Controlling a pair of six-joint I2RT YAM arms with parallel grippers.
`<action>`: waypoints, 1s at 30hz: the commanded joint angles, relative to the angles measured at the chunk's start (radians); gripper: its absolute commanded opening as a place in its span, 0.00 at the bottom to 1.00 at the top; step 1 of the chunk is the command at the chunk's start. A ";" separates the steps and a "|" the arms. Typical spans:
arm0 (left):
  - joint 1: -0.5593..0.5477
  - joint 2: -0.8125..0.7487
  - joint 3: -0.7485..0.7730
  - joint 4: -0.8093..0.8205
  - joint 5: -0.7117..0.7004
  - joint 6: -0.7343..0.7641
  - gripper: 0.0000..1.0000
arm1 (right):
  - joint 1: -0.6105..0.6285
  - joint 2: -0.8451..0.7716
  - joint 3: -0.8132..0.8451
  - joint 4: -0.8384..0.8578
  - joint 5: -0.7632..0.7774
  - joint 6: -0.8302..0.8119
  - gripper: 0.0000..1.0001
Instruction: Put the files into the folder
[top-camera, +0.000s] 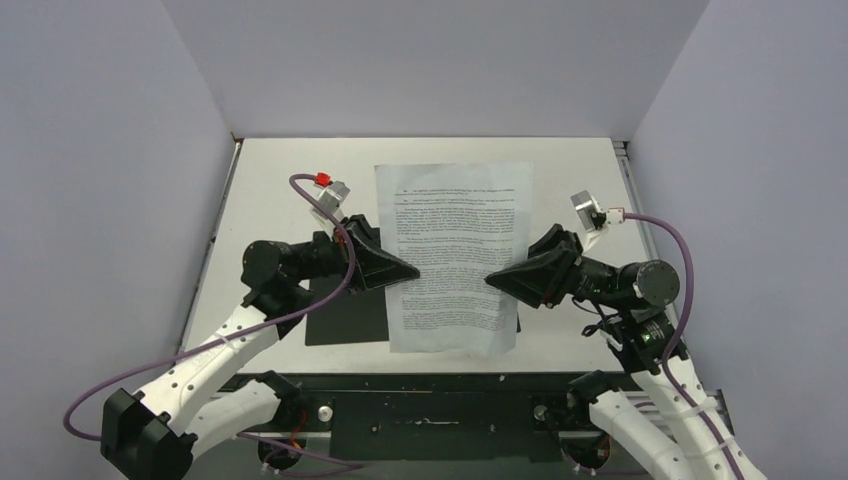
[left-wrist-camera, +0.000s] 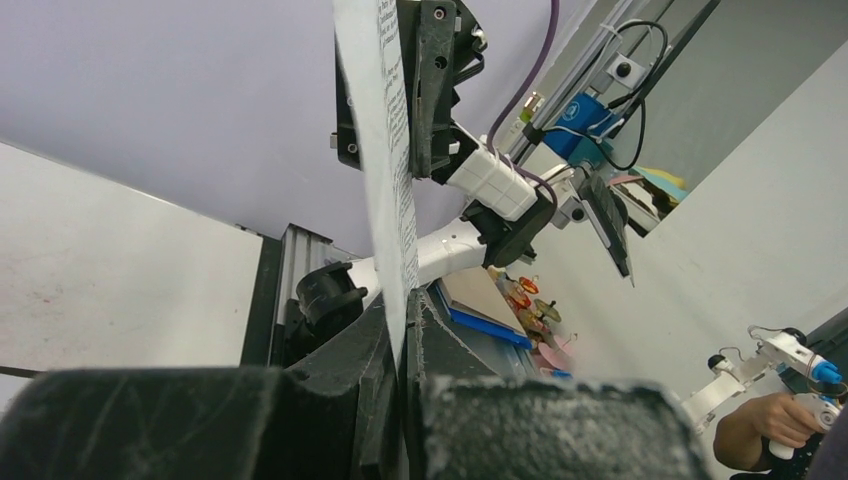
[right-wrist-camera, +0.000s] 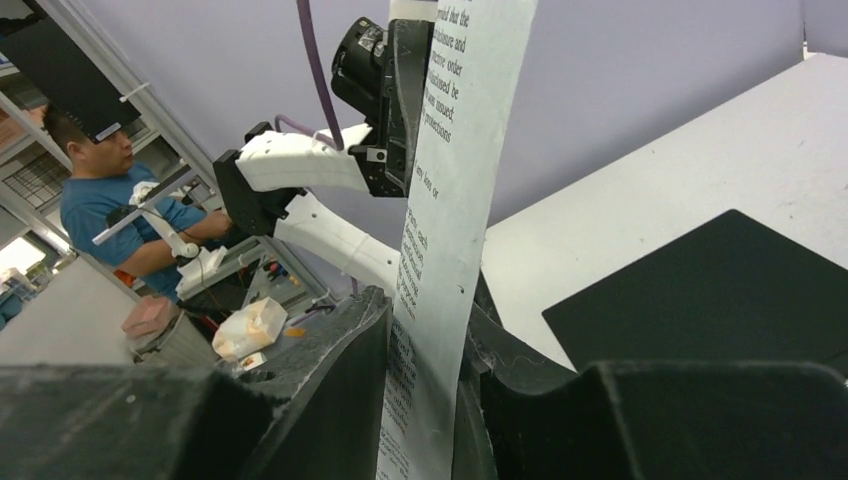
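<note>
White printed sheet (top-camera: 455, 230) hangs flat in the air above the black folder (top-camera: 345, 322), hiding the folder's right part from overhead. The left gripper (top-camera: 415, 270), over the folder, is pressed together on the sheet's left edge. The right gripper (top-camera: 490, 278), off the folder's right side, is closing on the sheet's right edge. The folder lies flat on the table (top-camera: 290, 170).

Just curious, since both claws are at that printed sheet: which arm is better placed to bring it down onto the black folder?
Probably the left. The left gripper is shut on the files, and the folder lies close below it, farther from the right gripper.
</note>
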 joint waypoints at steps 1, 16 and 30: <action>-0.003 -0.018 0.053 -0.017 -0.013 0.037 0.00 | 0.005 0.014 0.043 -0.007 0.023 -0.034 0.25; -0.004 -0.028 0.058 -0.164 -0.066 0.127 0.00 | 0.005 0.072 0.096 -0.245 0.130 -0.191 0.05; 0.015 -0.115 0.121 -0.816 -0.464 0.417 0.67 | 0.006 0.173 0.165 -0.525 0.344 -0.356 0.05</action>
